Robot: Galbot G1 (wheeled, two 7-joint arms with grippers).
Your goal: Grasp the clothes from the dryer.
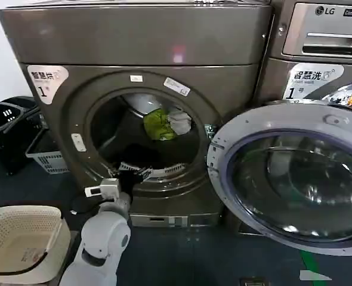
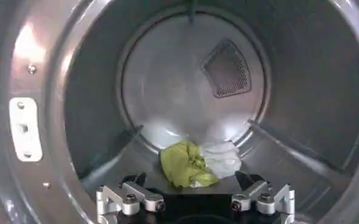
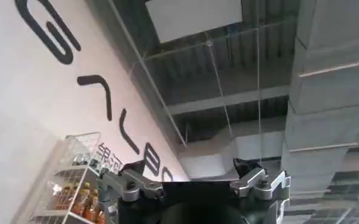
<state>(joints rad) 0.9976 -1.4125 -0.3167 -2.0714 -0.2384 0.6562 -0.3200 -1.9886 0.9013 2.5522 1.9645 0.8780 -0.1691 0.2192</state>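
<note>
The left gripper [image 1: 141, 173] was at the dryer's [image 1: 134, 89] porthole, its fingers spread wide and holding nothing. The clothes [image 2: 197, 163] lay deep in the drum, apart from it. The right gripper [image 3: 194, 182] pointed up, fingers open.

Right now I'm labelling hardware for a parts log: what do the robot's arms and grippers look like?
The left arm is smooth, rounded pale grey-white casing with a dark joint ring, ending in a boxy silver-white wrist block. The left gripper has a black body with silver metal linkage fingers held by dark bolts and black tips. The right gripper looks the same: black body, silver bolted linkages.
</note>
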